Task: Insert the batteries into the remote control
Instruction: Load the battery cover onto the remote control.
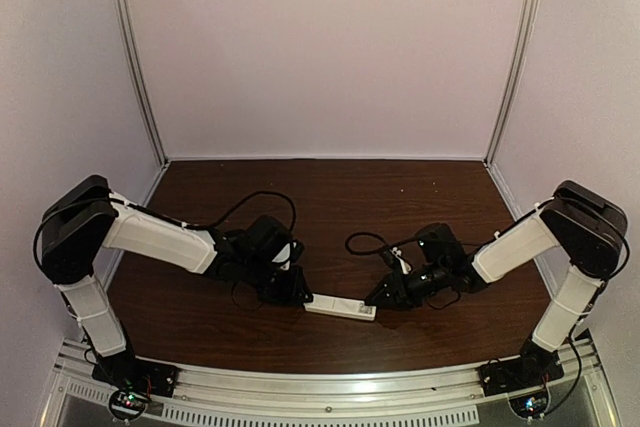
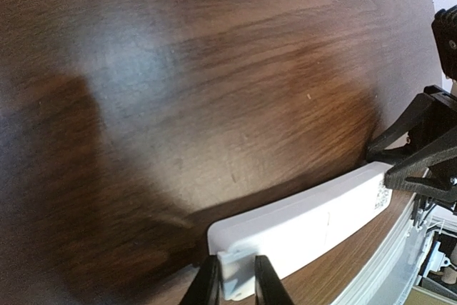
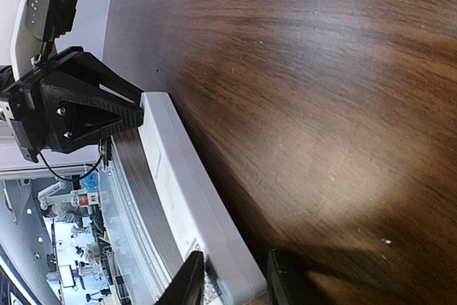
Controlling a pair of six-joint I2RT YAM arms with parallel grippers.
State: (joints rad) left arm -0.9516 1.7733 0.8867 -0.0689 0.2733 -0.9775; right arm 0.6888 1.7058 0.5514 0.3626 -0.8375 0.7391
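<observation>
White remote control [image 1: 341,306] runs left to right, left claw [image 2: 236,281] and right claw [image 3: 235,278] pinching its ends.

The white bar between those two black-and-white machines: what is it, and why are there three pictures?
Those machines are two robot arms bolted at the near edge of a dark wooden table. The wide picture comes from a camera above and behind them; the other two come from a camera on each wrist. The white bar is a remote control resting on the table. The left gripper pinches one end, and the right gripper seems to pinch the other. No batteries show.
</observation>
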